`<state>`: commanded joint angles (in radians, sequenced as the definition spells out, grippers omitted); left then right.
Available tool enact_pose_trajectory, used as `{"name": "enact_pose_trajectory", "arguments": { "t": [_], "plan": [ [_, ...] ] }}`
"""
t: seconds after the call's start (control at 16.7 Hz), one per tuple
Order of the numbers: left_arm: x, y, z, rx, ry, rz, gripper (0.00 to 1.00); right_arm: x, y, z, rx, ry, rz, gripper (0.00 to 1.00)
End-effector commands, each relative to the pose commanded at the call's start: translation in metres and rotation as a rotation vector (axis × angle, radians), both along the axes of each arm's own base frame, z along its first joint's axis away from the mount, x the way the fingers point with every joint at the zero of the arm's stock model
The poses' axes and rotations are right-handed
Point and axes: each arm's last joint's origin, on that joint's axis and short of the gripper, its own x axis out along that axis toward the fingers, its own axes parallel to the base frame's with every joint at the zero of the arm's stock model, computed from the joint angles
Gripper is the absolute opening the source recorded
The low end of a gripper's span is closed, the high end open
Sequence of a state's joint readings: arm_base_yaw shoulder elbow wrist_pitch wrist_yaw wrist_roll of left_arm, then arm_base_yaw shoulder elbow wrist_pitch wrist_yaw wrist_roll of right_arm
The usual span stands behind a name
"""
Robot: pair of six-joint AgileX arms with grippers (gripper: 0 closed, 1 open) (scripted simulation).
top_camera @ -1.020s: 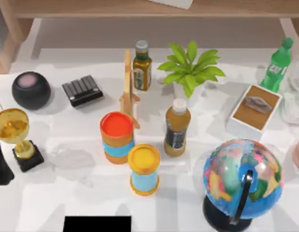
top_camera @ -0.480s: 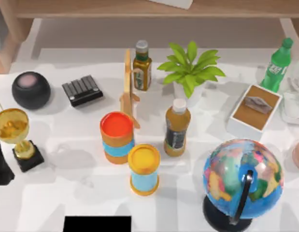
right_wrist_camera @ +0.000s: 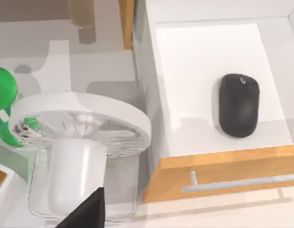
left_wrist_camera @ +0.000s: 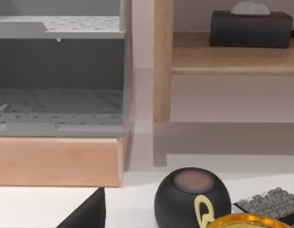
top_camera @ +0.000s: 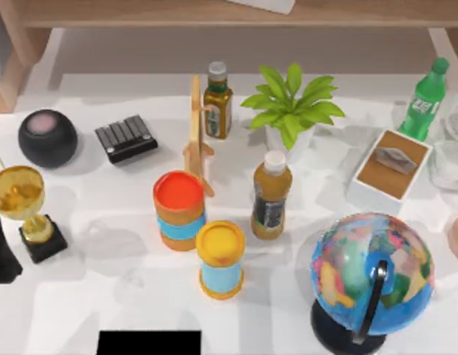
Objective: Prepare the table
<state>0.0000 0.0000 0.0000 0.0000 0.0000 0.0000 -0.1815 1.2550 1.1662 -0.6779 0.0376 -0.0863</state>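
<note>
Counter (top_camera: 81,296) crowded; mouse (right_wrist_camera: 238,104) in open drawer (right_wrist_camera: 222,166). Hands' state: both empty. Approach slowly, clear fan (right_wrist_camera: 80,128).

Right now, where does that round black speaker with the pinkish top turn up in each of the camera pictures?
Top view: the black speaker sits at the table's left side, beside the dark keypad and behind the gold trophy.
Left wrist view: the speaker is low in the middle of the picture.
Right wrist view: not in it.
Shared landmark: the gold trophy's cup rim in front of the speaker.
</note>
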Motion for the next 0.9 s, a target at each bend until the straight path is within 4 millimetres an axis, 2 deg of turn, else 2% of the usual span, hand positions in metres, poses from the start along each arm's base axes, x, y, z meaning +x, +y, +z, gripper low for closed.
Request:
{"name": "enact_pose_trajectory", "arguments": {
  "t": [0.12,0.24,0.42,0.54,0.66,0.78,0.9],
  "plan": [
    [0.000,0.000,0.000,0.000,0.000,0.000,1.00,0.051,-0.019,0.008,0.000,0.081,-0.026,1.00],
    [0.000,0.000,0.000,0.000,0.000,0.000,1.00,0.098,-0.041,0.005,0.010,0.154,-0.052,1.00],
    [0.000,0.000,0.000,0.000,0.000,0.000,1.00,0.153,-0.077,-0.023,0.054,0.287,-0.092,1.00],
    [0.000,0.000,0.000,0.000,0.000,0.000,1.00,0.177,-0.102,-0.056,0.100,0.400,-0.120,1.00],
    [0.000,0.000,0.000,0.000,0.000,0.000,1.00,0.192,-0.122,-0.091,0.148,0.515,-0.139,1.00],
    [0.000,0.000,0.000,0.000,0.000,0.000,1.00,0.203,-0.132,-0.119,0.187,0.605,-0.141,1.00],
    [0.000,0.000,0.000,0.000,0.000,0.000,1.00,0.211,-0.133,-0.138,0.207,0.654,-0.129,1.00]
  ]
}}
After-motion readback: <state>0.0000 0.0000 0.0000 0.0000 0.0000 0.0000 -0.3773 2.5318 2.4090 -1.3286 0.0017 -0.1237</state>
